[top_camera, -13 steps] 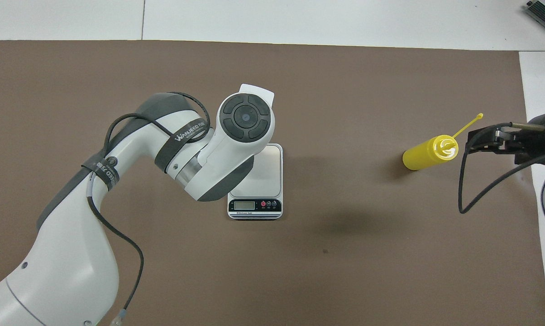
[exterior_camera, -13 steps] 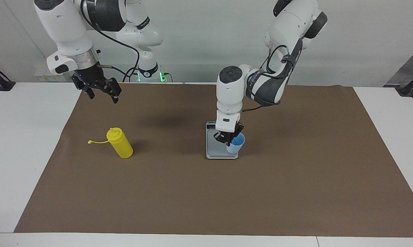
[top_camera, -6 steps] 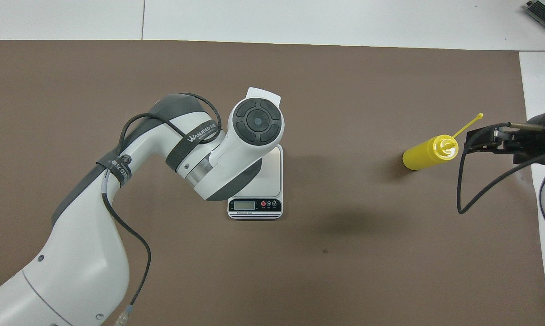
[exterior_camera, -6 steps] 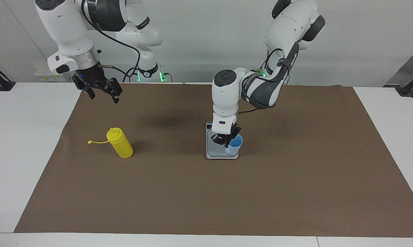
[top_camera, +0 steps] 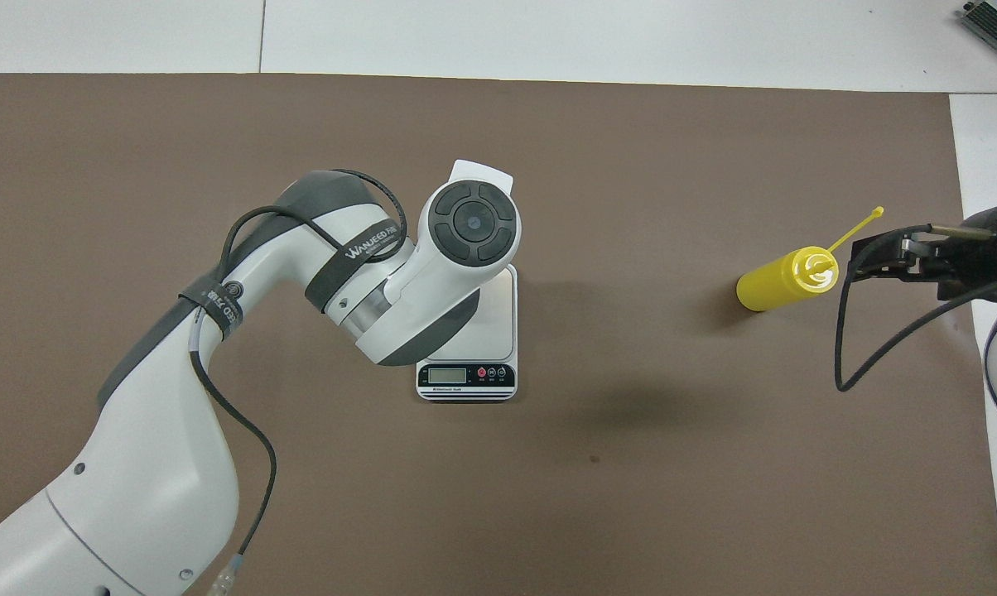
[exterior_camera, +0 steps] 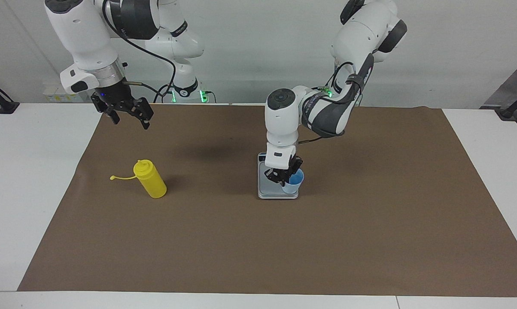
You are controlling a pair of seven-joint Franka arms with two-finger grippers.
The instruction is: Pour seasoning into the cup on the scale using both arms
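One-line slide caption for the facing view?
Left gripper at the blue cup on the scale; right gripper waits above the table.

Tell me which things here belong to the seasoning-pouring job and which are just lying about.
Part of the job:
- yellow seasoning bottle
- blue cup, on the scale
- scale
- left end effector, at the cup
- right end effector, raised near the right arm's end of the table

Just there:
- brown mat
- white table

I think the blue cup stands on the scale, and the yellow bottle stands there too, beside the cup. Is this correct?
Not entirely. The blue cup stands on the scale, but the yellow bottle stands on the brown mat, well apart from the scale, toward the right arm's end of the table. The facing view shows this.
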